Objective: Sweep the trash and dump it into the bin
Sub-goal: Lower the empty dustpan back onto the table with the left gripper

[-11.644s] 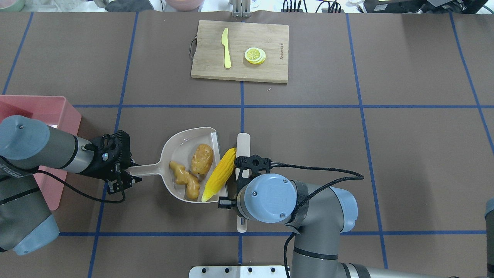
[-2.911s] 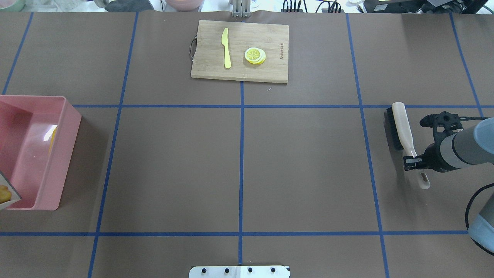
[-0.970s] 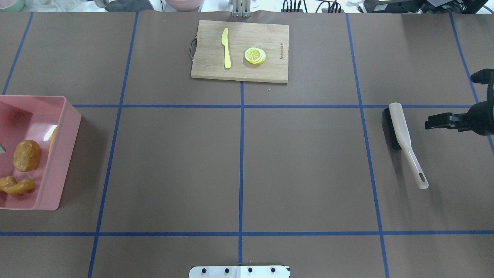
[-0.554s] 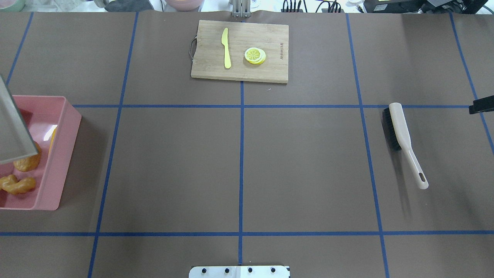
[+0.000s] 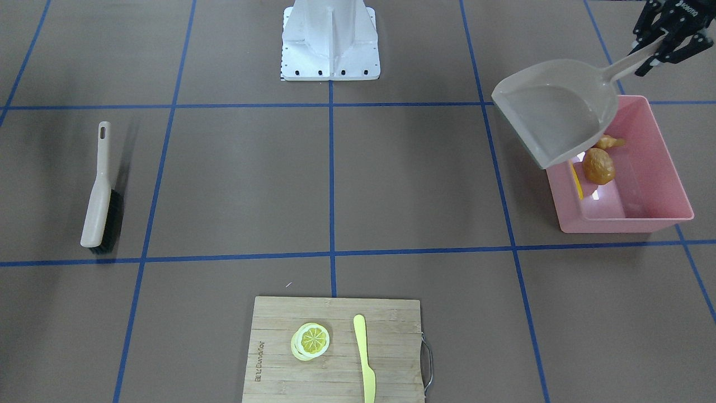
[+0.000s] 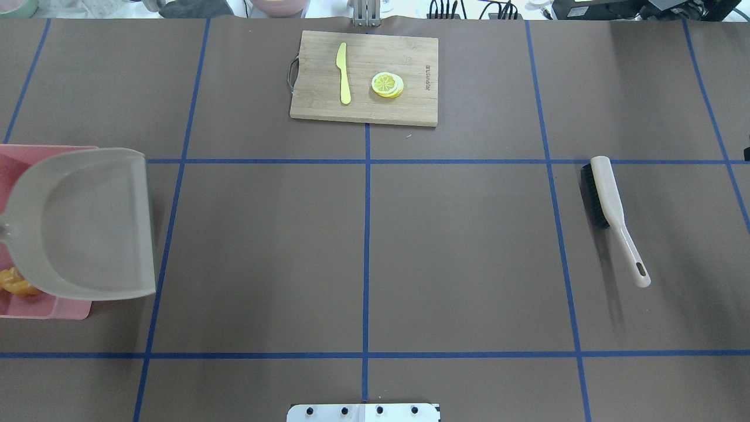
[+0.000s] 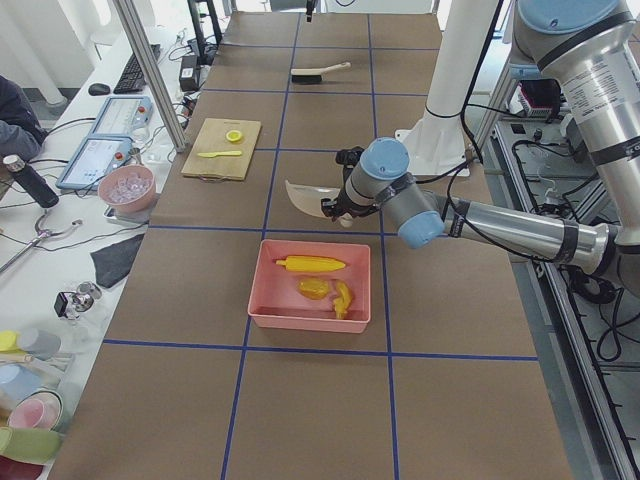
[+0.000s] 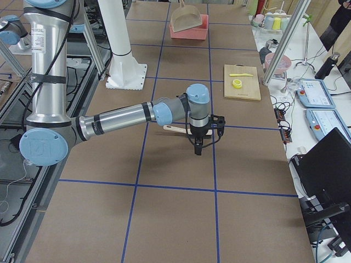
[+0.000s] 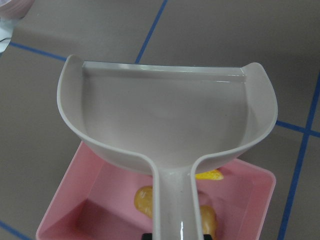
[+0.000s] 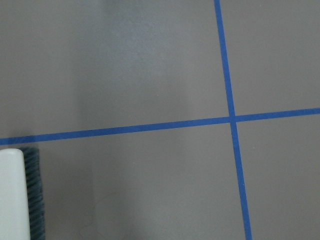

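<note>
The pink bin stands at the table's end on my left. The corn cob, the brown potato and the ginger root lie inside it. My left gripper is shut on the handle of the empty beige dustpan and holds it in the air above the bin's near end. In the overhead view the dustpan hides most of the bin. My right gripper hangs above the table just beside the brush; it is wide open.
The brush lies flat on the table at my right. A wooden cutting board at the far middle holds a lemon slice and a pale yellow knife. The robot's white base is at the near edge.
The dustpan has swung back and levelled over the bin, now covering it in the overhead view. The right gripper has left the overhead view to the right; the brush lies still.
</note>
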